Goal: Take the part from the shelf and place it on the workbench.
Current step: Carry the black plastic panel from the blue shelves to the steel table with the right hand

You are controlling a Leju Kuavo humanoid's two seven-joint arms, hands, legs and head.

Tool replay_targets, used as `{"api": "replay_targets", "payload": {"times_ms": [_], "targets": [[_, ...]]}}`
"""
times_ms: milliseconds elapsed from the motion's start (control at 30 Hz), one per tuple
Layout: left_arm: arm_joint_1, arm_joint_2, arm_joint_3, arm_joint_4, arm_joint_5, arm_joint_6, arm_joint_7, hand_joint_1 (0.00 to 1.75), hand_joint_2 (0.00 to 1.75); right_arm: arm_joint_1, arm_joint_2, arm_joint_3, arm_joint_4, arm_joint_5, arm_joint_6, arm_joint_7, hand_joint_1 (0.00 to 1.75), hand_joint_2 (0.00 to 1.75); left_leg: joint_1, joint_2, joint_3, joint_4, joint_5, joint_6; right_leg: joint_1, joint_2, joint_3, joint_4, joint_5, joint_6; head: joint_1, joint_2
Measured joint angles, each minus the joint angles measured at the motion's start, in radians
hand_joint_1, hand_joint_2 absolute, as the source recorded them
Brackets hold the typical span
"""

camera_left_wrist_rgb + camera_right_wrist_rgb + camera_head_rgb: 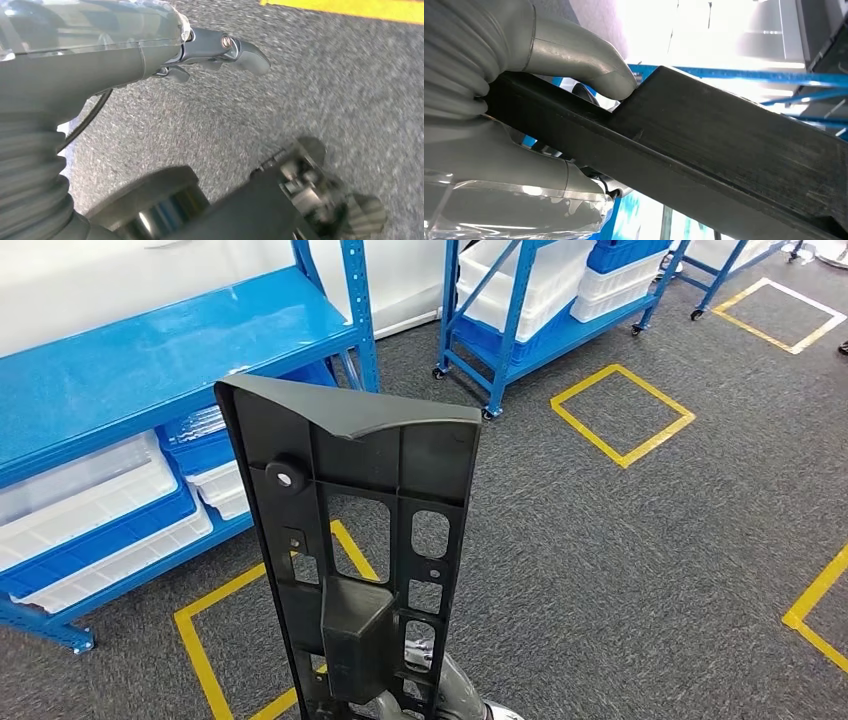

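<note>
Right hand (524, 100) grips the part (350, 540): a long black plastic panel with ribs, cutout windows and a round boss near its top. Thumb (589, 65) is pressed on one face, the rest of the hand wrapped under the edge. In the head view the part stands nearly upright, close in front of me, top edge tilted a little, lower end running out of the picture where the silver arm (455, 690) shows.

Left hand (220, 50) hangs over the carpet, holds nothing; fingers look loosely extended, apart from each other.

Around:
- Blue steel shelf rack (150, 360) on my left, near the part's top corner. Bare blue top deck.
- Under that deck: stacked bins, white (90, 490) and blue (200, 445), nested. Can't tell the contents.
- Second blue rack on castors (530, 330) further ahead, right of the first. It carries white trays (520, 285) and a blue crate (625, 252) on white ones. Contents not readable.
- A third blue frame (735, 265) at the far right, also on wheels.

Floor: grey speckled carpet (640, 560), yellow tape squares marked on it, one (622, 415) ahead right, one (780, 315) further off, one (200, 640) partly behind the part, a tape corner (820, 610) at the right edge. White wall (90, 280) behind the left rack.
</note>
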Motion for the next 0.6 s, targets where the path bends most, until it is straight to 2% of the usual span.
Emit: {"api": "replay_targets", "payload": {"times_ms": [33,100,133,167,200,233,267,300,333,400,467,500,533,600], "targets": [[-0.001,0.000,0.000,0.000,0.000,0.001,0.000,0.00,1.75,0.000,0.001,-0.001,0.000,0.000,0.001,0.000,1.75,1.75,0.001,-0.022,-0.010,0.028,-0.020,-0.004,-0.003,0.011,0.002,-0.005,0.004,-0.007,0.000,0.000],[0.002,0.000,0.000,0.000,0.000,0.002,0.001,0.00,1.75,-0.001,0.004,-0.002,0.000,-0.002,0.005,0.000,1.75,1.75,0.004,-0.073,-0.061,0.144,-0.084,-0.007,-0.003,0.034,0.004,-0.009,0.007,-0.016,0.000,0.000],[0.005,0.001,0.000,0.000,0.000,0.003,0.002,0.00,1.75,-0.001,0.006,-0.002,0.000,-0.002,0.007,0.000,1.75,1.75,0.004,-0.084,-0.094,0.212,-0.112,-0.008,-0.002,0.047,0.004,-0.009,0.007,-0.018,0.000,0.000],[0.007,0.001,0.000,0.000,0.001,0.003,0.002,0.00,1.75,-0.001,0.007,-0.003,0.001,-0.002,0.009,0.000,1.75,1.75,0.003,-0.089,-0.119,0.260,-0.125,-0.009,0.000,0.062,0.004,-0.008,0.007,-0.019,0.000,0.000],[0.007,0.001,0.000,0.000,0.001,0.005,0.003,0.00,1.75,0.000,0.007,-0.003,0.002,-0.002,0.011,0.000,1.75,1.75,0.003,-0.091,-0.128,0.275,-0.118,-0.009,0.001,0.076,0.005,-0.006,0.007,-0.019,0.000,0.000],[0.007,0.001,0.000,0.000,0.002,0.006,0.003,0.00,1.75,0.000,0.008,-0.004,0.003,-0.002,0.013,0.000,1.75,1.75,0.003,-0.093,-0.118,0.247,-0.091,-0.008,0.002,0.092,0.006,-0.004,0.006,-0.019,0.000,0.000],[0.006,0.002,0.000,0.000,0.001,0.008,0.003,0.00,1.75,0.000,0.008,-0.004,0.004,-0.002,0.014,0.000,1.75,1.75,0.004,-0.101,-0.093,0.188,-0.051,-0.006,0.002,0.107,0.007,-0.002,0.005,-0.017,0.000,0.000],[0.006,0.003,0.000,0.000,0.001,0.009,0.003,0.00,1.75,0.000,0.008,-0.004,0.004,-0.002,0.014,0.000,1.75,1.75,0.005,-0.121,-0.064,0.120,-0.016,-0.002,0.001,0.121,0.008,0.002,0.003,-0.014,0.000,0.000],[0.007,0.004,0.000,0.000,0.001,0.010,0.003,0.00,1.75,-0.001,0.009,-0.005,0.004,-0.003,0.014,0.000,1.75,1.75,0.007,-0.144,-0.040,0.059,0.007,0.001,0.001,0.134,0.005,0.008,0.001,-0.010,0.000,0.000],[0.006,0.006,0.000,0.000,0.001,0.011,0.002,0.00,1.75,-0.001,0.009,-0.006,0.005,-0.003,0.015,0.000,1.75,1.75,0.006,-0.176,-0.019,0.010,0.014,0.009,-0.002,0.153,-0.005,0.015,0.000,0.002,0.000,0.000],[0.005,0.005,0.000,0.000,0.001,0.012,0.000,0.00,1.75,0.001,0.009,-0.006,0.006,-0.005,0.016,-0.002,1.75,1.75,0.005,-0.163,-0.018,0.005,0.015,0.019,-0.004,0.167,-0.013,0.015,0.003,0.016,0.000,0.000],[0.005,0.004,0.000,0.000,0.002,0.012,-0.001,0.00,1.75,0.002,0.009,-0.007,0.007,-0.005,0.016,-0.003,1.75,1.75,0.006,-0.152,-0.016,0.001,0.018,0.027,-0.003,0.152,-0.017,0.022,-0.001,0.021,0.000,0.000],[0.004,0.003,0.000,0.000,0.002,0.011,-0.003,0.00,1.75,0.002,0.009,-0.007,0.007,-0.006,0.016,-0.004,1.75,1.75,0.007,-0.140,-0.014,-0.003,0.020,0.033,-0.001,0.126,-0.028,0.044,-0.014,0.026,0.000,0.000],[0.007,0.002,0.000,0.000,0.002,0.011,-0.005,0.00,1.75,0.000,0.009,-0.008,0.008,-0.007,0.017,-0.005,1.75,1.75,0.005,-0.112,-0.012,-0.007,0.021,0.042,-0.002,0.064,-0.080,0.147,-0.067,0.035,0.000,0.000]]}}
